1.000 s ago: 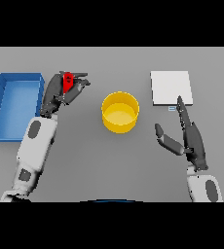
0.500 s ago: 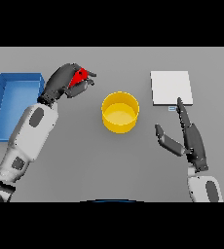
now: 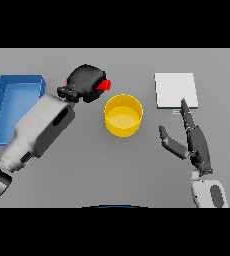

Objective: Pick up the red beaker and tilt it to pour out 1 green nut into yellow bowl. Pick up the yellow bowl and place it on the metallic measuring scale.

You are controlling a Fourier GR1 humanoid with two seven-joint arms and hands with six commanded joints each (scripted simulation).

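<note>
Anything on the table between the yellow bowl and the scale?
No. In the head view, only bare grey table separates the yellow bowl from the scale.

Single head view, camera high above the near edge of the grey table [image 3: 137,170], facing steeply down and away from the robot. Framing is close: table surface fills the picture from side to side. Far side of the table lies along the upper edge. Blue tray [image 3: 2,107] is cut by the left border; metallic scale [image 3: 173,89] sits upper right; yellow bowl [image 3: 123,116] near centre. Both arms enter from the lower edge. No second view to compare overlap.
</note>
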